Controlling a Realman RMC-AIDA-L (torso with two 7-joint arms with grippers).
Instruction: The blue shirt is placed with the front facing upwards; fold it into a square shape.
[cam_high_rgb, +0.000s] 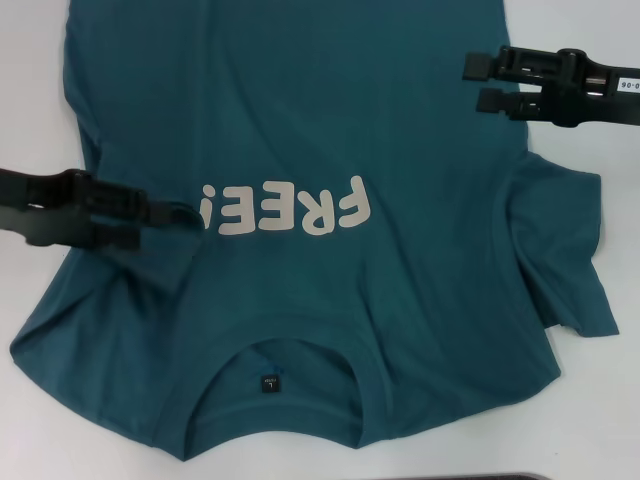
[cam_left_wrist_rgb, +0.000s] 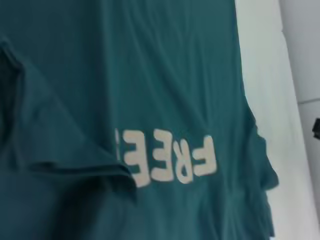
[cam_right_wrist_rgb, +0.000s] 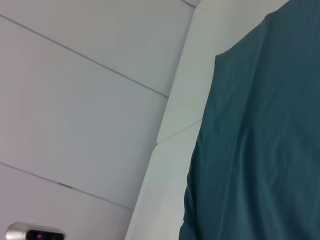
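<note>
White table (cam_high_rgb: 600, 420) carries the shirt (cam_high_rgb: 300, 110), which lies front up, collar (cam_high_rgb: 275, 355) toward us.

We see the shirt spread flat over most of the table, with the cream "FREE!" lettering (cam_high_rgb: 287, 208) across the chest and a small dark label (cam_high_rgb: 268, 383) inside the collar. Our left gripper (cam_high_rgb: 190, 216) is over the shirt's left side, and its fingers are apart over the left sleeve (cam_left_wrist_rgb: 75, 150), which is folded inward so its hem touches the edge of the lettering. Our right gripper (cam_high_rgb: 470, 85) hovers at the shirt's right edge, farther from us, with its two fingers apart and nothing between them. On the right side the other sleeve (cam_high_rgb: 565, 250) lies spread outward on the table.
</note>
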